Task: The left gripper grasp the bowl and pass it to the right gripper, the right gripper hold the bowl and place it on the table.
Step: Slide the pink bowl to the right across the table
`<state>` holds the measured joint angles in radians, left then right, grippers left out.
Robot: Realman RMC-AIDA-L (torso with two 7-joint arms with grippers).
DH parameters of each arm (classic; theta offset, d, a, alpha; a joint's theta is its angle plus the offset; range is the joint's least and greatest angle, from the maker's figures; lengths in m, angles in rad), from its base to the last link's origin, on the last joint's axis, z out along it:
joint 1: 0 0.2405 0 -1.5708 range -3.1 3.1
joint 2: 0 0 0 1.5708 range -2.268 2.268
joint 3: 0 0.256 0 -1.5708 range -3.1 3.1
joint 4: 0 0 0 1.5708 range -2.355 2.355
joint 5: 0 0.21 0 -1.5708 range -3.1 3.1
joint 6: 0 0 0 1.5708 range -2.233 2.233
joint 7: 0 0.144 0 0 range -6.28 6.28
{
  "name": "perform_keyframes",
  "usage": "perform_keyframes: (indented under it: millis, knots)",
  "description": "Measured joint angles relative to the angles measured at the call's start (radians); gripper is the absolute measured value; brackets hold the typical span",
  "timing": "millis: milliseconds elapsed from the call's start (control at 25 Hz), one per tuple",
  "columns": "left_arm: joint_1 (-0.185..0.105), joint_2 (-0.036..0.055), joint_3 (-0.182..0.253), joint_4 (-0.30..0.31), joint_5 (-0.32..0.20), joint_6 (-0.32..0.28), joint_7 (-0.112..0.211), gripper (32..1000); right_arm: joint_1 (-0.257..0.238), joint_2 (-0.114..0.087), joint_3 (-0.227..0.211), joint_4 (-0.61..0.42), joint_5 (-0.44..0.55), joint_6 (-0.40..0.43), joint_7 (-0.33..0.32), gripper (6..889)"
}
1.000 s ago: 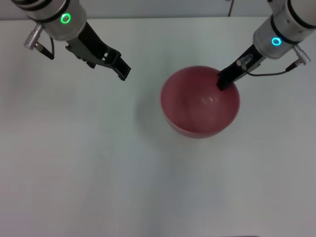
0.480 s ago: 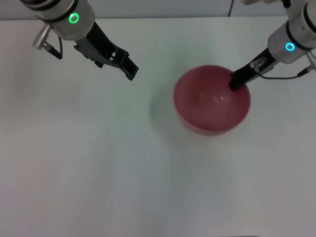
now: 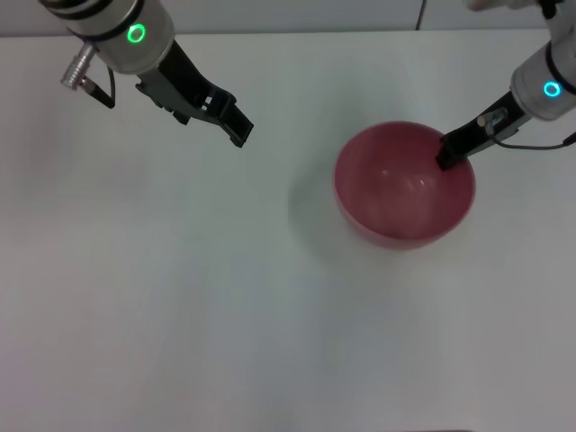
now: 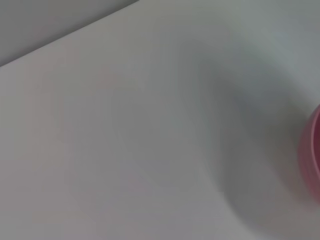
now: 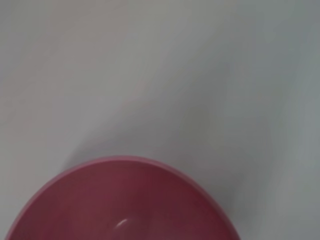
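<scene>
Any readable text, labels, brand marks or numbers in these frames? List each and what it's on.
None: no text, label, brand or number can be read anywhere.
The bowl is plain pink.
The table is plain white.
The left gripper and right gripper show no markings.

Lab-like: white table and a pink bowl

Plain white table, pink bowl above it
</scene>
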<state>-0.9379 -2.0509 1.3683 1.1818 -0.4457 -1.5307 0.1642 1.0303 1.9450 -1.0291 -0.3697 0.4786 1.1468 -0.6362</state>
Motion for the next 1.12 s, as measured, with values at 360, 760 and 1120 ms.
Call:
perform_keyframes:
  millis: [360,760,1120]
  knots:
    - [-0.006,0.0,0.0,-0.011,-0.003,0.004,0.001,842,-0.014,-0.002,0.0,0.013,0.0,-0.016,-0.002,31]
    - [-0.005,0.0,0.0,-0.015,-0.018,0.012,0.003,841,-0.035,-0.001,0.0,0.017,-0.002,-0.035,-0.002,32]
    - [-0.006,0.0,0.013,-0.033,-0.018,0.022,0.005,841,-0.036,-0.001,0.0,0.041,-0.001,-0.064,-0.013,32]
